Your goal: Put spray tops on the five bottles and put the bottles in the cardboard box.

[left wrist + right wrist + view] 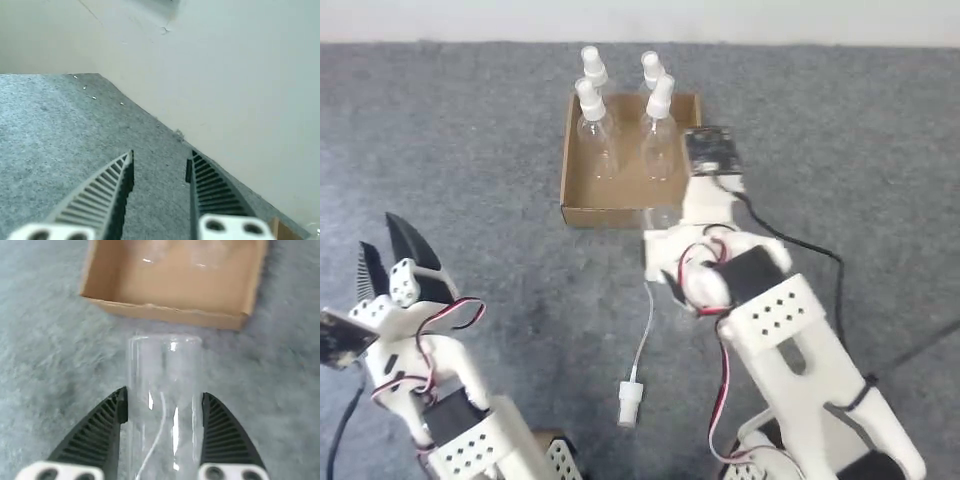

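we see the right gripper [164, 399] clamping a bottle [165, 365] just outside the box [165, 315]; overhead, a spray top [629, 403] lies loose; left gripper [161, 154] spread.

**Four bottles boxed, one outside**

Four clear bottles [595, 135] with white spray tops [590, 92] stand upright in the open cardboard box [578, 213]. The fifth bottle [165, 385], also clear, sits clamped between the right gripper's [164, 399] fingers, just outside the box's near wall. A loose spray top [629, 403] lies flat, tube attached, well apart from the box.
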Motion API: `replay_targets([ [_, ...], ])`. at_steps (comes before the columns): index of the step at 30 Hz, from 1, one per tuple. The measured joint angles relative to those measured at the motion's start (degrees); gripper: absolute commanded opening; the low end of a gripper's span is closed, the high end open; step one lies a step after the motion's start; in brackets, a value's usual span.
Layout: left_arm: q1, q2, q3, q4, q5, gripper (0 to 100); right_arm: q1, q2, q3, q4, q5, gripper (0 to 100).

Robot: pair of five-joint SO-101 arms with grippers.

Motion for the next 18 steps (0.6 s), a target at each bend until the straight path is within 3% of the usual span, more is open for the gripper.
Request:
replay_targets([
  [18,0.0,0.0,0.0,0.0,0.0,16,21.5,0.0,0.1,1.6,-16.7,8.0],
])
